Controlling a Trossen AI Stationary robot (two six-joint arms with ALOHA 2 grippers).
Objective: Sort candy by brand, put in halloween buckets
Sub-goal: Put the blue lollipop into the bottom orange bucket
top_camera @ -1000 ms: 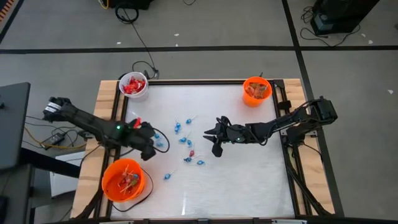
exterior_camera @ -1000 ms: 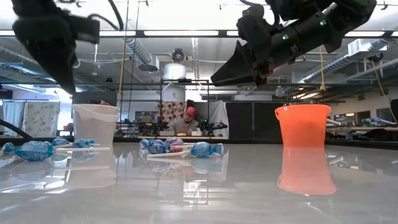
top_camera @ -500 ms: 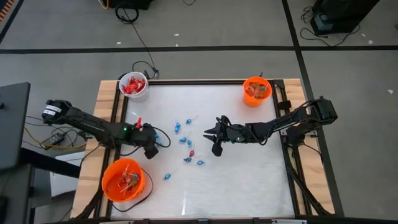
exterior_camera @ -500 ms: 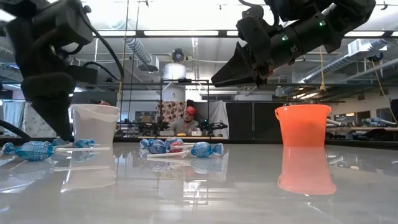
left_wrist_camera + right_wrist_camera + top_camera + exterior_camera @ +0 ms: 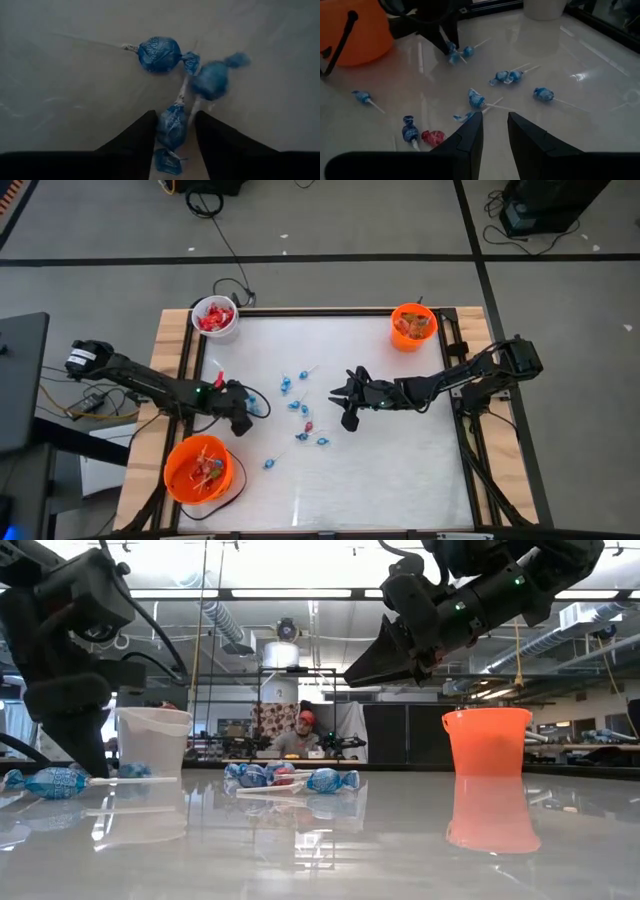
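Blue-wrapped lollipops lie scattered mid-table, with one red candy among them. My left gripper is down at the table's left, pointing steeply down over a small cluster of blue lollipops. Its open fingers stand on either side of one blue lollipop; two more lie just beyond. My right gripper hangs open and empty above mid-table. The white bucket holds red candy. The small orange bucket and the larger orange bucket also hold candy. My left gripper has the blue lollipop's wrapped head between its two fingers, which come from above. A narrow gap shows beside one finger, and I cannot tell whether the other touches. The lollipop lies on the table.
The table has a raised frame around its white top. The near right part of the top is bare. A person sits far behind the table in the room.
My left gripper has come down from well above the table to the blue lollipops at the left, its arm folding lower. My right gripper has kept still. The candy has not moved.
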